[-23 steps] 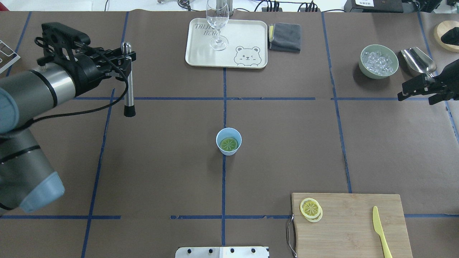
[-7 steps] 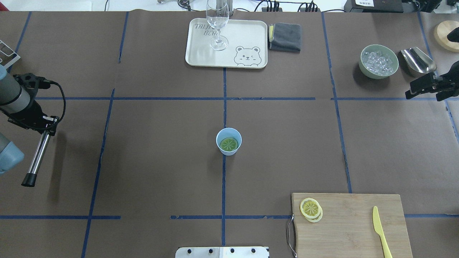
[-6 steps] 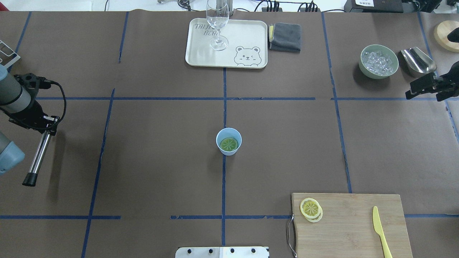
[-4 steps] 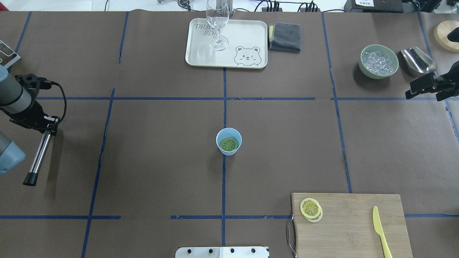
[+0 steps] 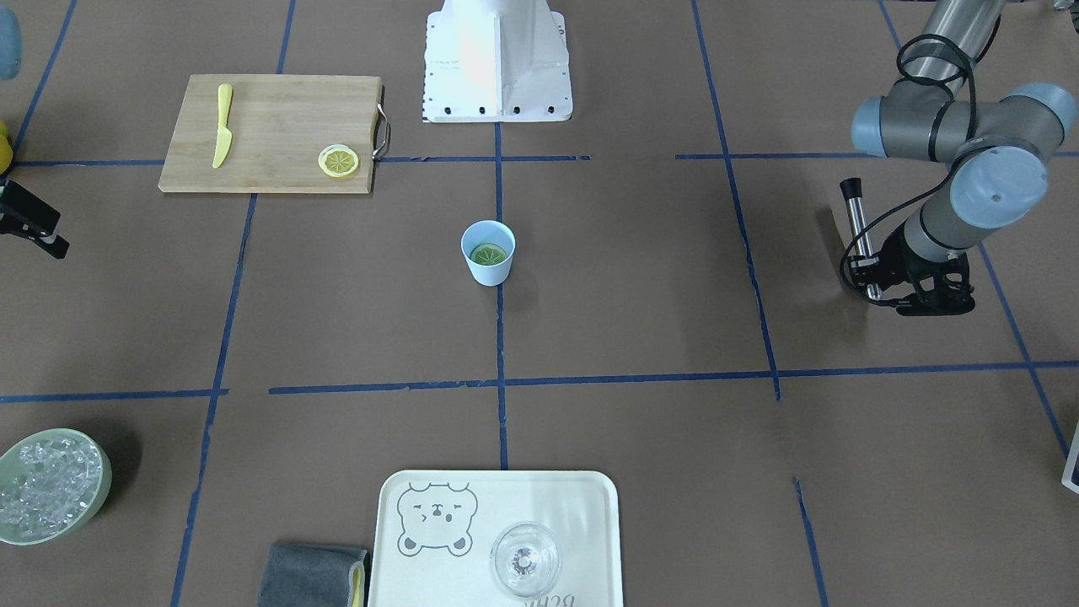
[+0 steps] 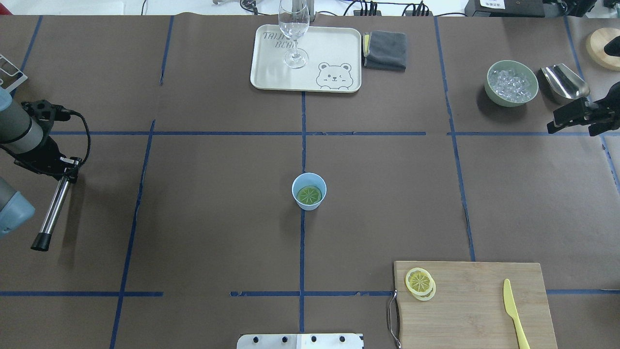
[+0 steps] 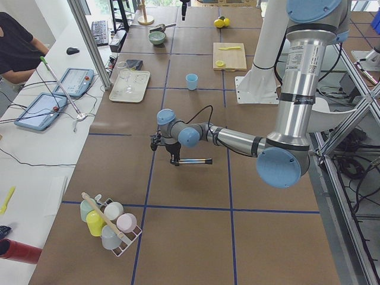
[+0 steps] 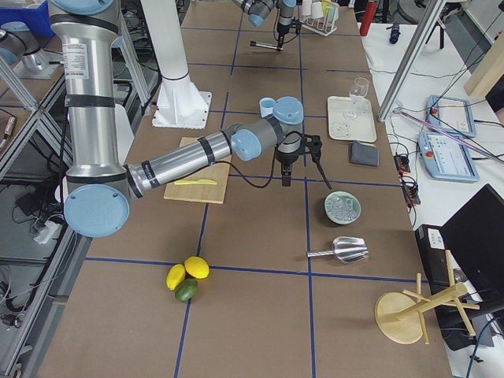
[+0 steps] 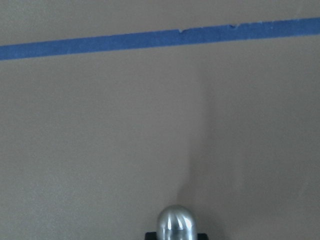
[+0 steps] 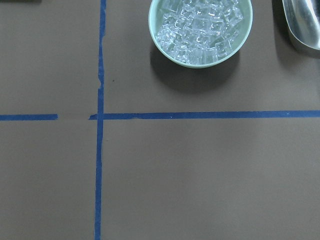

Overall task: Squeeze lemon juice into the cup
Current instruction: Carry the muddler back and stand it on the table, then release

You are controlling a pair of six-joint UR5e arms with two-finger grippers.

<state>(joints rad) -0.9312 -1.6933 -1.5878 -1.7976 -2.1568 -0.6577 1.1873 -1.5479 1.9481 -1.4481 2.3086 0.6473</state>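
The light-blue cup [image 6: 309, 191] stands at the table's middle with a green citrus slice [image 6: 309, 195] lying inside; it also shows in the front view [image 5: 488, 252]. Two yellow lemon slices [image 6: 420, 283] lie stacked on the wooden cutting board [image 6: 474, 305]. My left gripper [image 6: 64, 167] is far left of the cup, shut on a steel muddler [image 6: 51, 213] with a black tip, held low over the table. The muddler's rounded top shows in the left wrist view [image 9: 176, 225]. My right gripper [image 6: 574, 121] is at the far right beside the ice bowl, open and empty.
A pale-green bowl of ice [image 6: 512, 82] and a steel scoop [image 6: 564, 81] sit at the back right. A tray [image 6: 334, 48] with a stemmed glass [image 6: 293, 34] and a grey cloth [image 6: 386, 50] are at the back. A yellow knife [image 6: 514, 312] lies on the board. Whole lemons [image 8: 189, 269] lie near the right end.
Since 3.2 s ago my left arm swung the muddler from the back left to the far left edge, tip now toward the robot. Over the last second it only drifted slightly. The right gripper drew back a little.
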